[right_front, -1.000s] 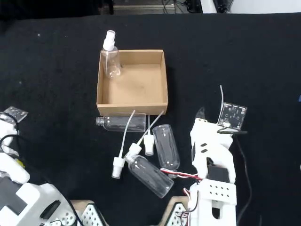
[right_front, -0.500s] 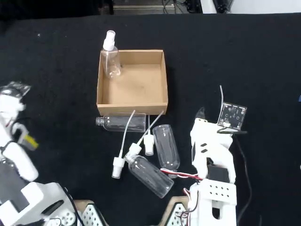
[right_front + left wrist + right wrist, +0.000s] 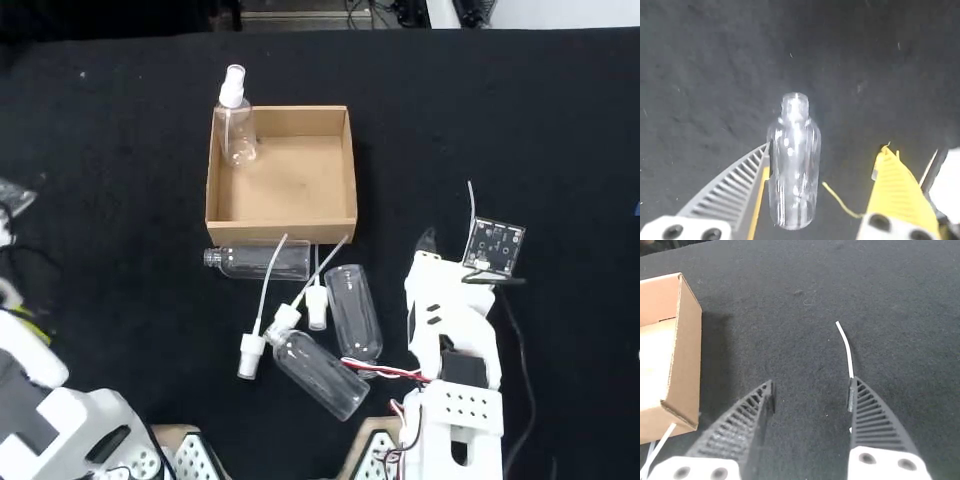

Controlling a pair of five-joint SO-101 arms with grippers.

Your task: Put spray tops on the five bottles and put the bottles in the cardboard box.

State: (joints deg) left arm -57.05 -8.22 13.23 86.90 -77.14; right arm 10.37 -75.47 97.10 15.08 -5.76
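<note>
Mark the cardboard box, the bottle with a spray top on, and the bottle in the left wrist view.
cardboard box (image 3: 250,231), high view, near wall
capped bottle (image 3: 237,128), high view, clear body
uncapped bottle (image 3: 792,165), left wrist view, clear body

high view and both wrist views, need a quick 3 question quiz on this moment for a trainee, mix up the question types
1. True or false: the cardboard box holds three bottles.
2. The bottle by the left gripper has: A a spray top on it; B an open neck with no top; C a flat screw cap.
3. Fill in: the right gripper has its jaws ____.

Key: 1 false; 2 B; 3 open.
</note>
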